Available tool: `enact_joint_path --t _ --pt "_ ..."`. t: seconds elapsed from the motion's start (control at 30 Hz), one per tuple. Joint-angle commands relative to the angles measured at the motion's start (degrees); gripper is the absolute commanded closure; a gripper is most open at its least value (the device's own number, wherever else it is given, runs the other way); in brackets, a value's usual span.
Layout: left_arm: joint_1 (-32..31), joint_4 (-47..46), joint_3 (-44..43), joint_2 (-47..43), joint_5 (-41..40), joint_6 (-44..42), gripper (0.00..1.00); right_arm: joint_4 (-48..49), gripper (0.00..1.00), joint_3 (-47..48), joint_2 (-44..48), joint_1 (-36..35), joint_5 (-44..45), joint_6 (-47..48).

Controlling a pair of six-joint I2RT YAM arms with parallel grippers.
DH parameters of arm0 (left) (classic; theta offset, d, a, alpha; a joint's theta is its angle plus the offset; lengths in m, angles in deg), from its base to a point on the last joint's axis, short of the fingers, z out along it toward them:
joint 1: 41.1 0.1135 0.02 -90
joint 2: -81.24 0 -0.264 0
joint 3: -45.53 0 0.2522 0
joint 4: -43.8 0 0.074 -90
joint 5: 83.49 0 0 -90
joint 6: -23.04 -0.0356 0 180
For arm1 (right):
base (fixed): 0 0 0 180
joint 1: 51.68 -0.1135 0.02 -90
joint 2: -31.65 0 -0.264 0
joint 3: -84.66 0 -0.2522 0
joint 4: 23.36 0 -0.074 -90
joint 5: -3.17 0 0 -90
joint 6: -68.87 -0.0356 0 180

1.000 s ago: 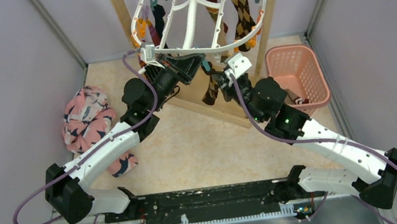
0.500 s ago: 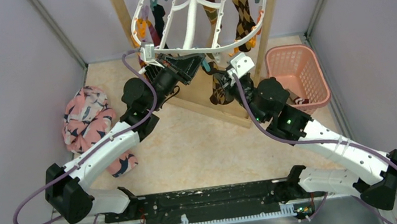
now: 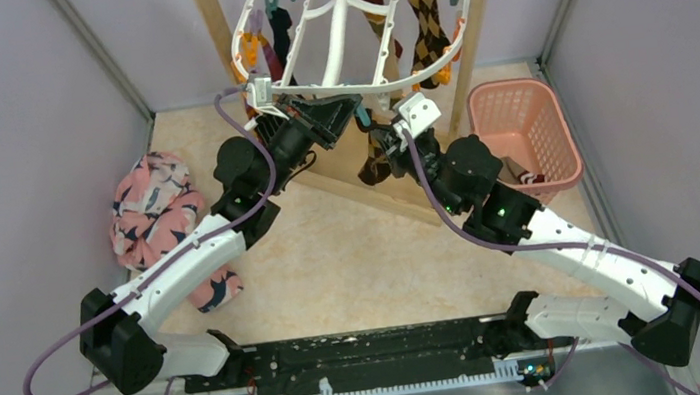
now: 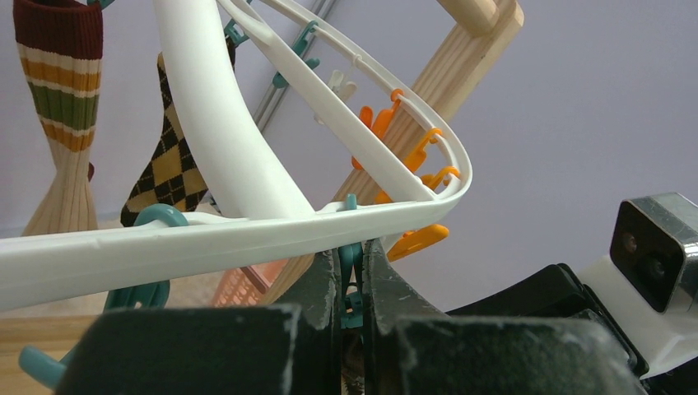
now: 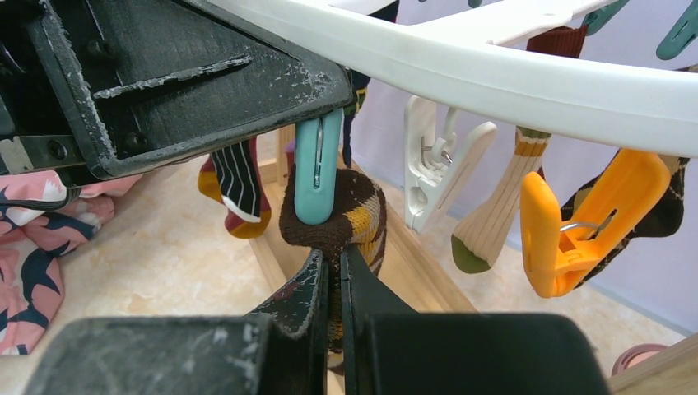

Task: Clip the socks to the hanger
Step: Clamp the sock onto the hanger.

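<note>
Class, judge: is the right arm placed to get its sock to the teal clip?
Likely yes: the right claw holds the sock right at the teal clip, nothing between; the left claw pinches that clip.

The left arm [image 3: 178,269] and right arm [image 3: 585,259] have white shells, rounded black joints and black bases, and each trails a purple cable [image 3: 54,365]. The left gripper [image 4: 351,257] and right gripper [image 5: 331,257] are scuffed black plastic.

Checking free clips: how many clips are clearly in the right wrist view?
3: teal clip, squeezed by the left gripper, above the argyle sock; white clip right of it; orange clip farther right. At the top-right corner, teal tips suggest more, cut off.
</note>
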Motion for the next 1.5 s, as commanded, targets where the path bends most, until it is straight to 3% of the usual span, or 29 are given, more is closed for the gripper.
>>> enact_joint_path --t 0.0,0.07,0.2,0.5,0.77,0.8,0.93,1.0,1.1,1.23,1.47 --pt "-0.18 2.63 0.58 -0.17 3.2 1.09 1.0 4.19 1.0 2.92 0.32 -0.63 -1.09 0.59" --pt "-0.12 2.65 0.53 -0.04 3.39 1.1 0.95 4.11 1.0 3.08 0.32 -0.63 -1.31 0.55" --pt "-0.08 2.15 0.7 -0.01 3.98 1.06 0.73 4.11 1.0 2.98 0.32 -0.64 -1.39 0.47" --pt "-0.08 1.77 0.88 -0.03 4.64 0.88 0.62 4.22 1.0 2.63 0.32 -0.67 -1.58 0.11" --pt "0.0 1.78 1.3 -0.37 4.16 0.86 0.39 4.12 1.0 2.61 0.34 -0.63 -2.45 -0.33" --pt "0.0 1.79 1.32 -0.43 4.06 0.85 0.36 4.04 0.98 2.61 0.28 -0.63 -2.59 -0.32" --pt "0.0 1.85 1.59 -0.83 3.73 0.74 0.28 3.61 0.6 2.79 0.15 -0.63 -3.92 -0.25" --pt "0.07 2.1 1.86 -1.35 3.27 0.29 0.24 3.29 0.49 2.74 0.21 -0.63 -4.16 -0.37" --pt "0.36 4.34 1.88 -3.29 1.11 -3.09 0.18 2.93 0.43 2.19 1.04 -0.63 -4.17 -0.76" --pt "1.59 9.98 2.73 -8.28 -8.84 -10.18 0.13 1.4 0.38 0.11 3.99 -0.67 -3.32 -1.42" --pt "2.02 13.32 7.24 -17.16 -17.73 -16.48 0.12 -2.68 0.34 -3.33 11.86 -0.5 1.82 -2.26"
